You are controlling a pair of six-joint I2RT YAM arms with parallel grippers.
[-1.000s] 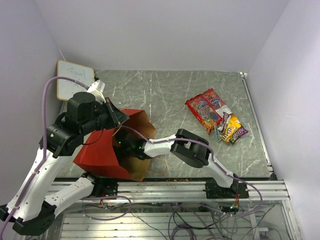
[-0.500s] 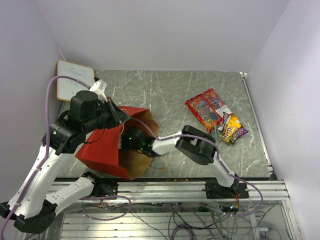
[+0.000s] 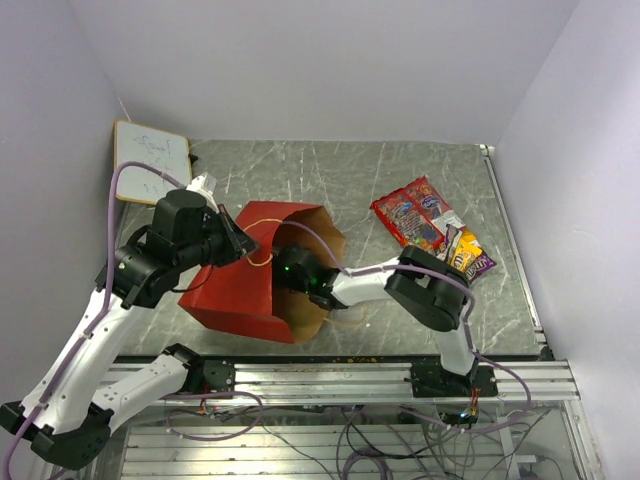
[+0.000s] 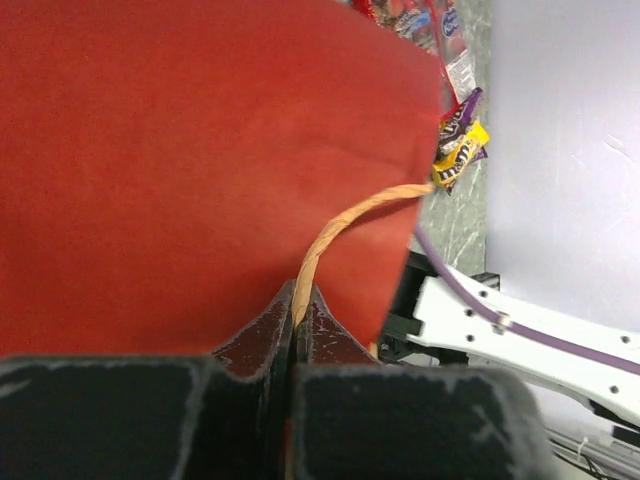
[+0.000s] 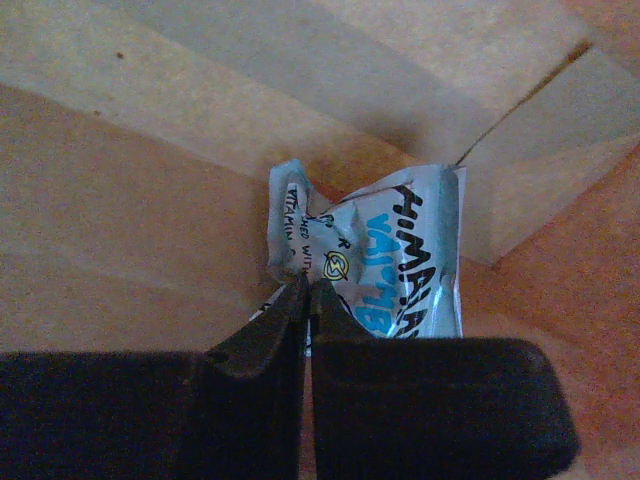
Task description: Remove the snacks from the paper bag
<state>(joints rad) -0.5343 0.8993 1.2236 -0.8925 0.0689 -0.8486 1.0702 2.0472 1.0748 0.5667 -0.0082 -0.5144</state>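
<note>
**Q:** Left gripper (image 4: pixel 297 300): how do its jaws stand?

**A:** Pressed together, with the twisted paper handle (image 4: pixel 345 228) of the paper bag (image 4: pixel 180 150) pinched between the tips. From the grip the cord curves up and to the right, across the bag's red outer wall.

**Q:** And the right gripper (image 5: pixel 305 298)?

**A:** It is reached in through the bag's mouth. Its jaws are closed to a thin slit. The crumpled lower-left corner of a silvery-blue packet (image 5: pixel 400 262) meets the tips and appears to be nipped between them. The packet carries black and blue lettering and lies against the brown kraft inner wall, close to a fold at the bag's bottom.

**Q:** Position of the bag?

**A:** It is on the near left part of the marble-patterned table (image 3: pixel 330 180), tipped on its side, with the open mouth facing right. Seen from above, the right arm's wrist sits in the mouth.

**Q:** Other snacks?

**A:** A cluster of snack packets (image 3: pixel 432 228) lies on the table's right side, well apart from the bag. It holds two red printed bags, with small yellow, brown and purple packs just beside them. A whiteboard (image 3: pixel 150 160) sits at the far left corner.
</note>
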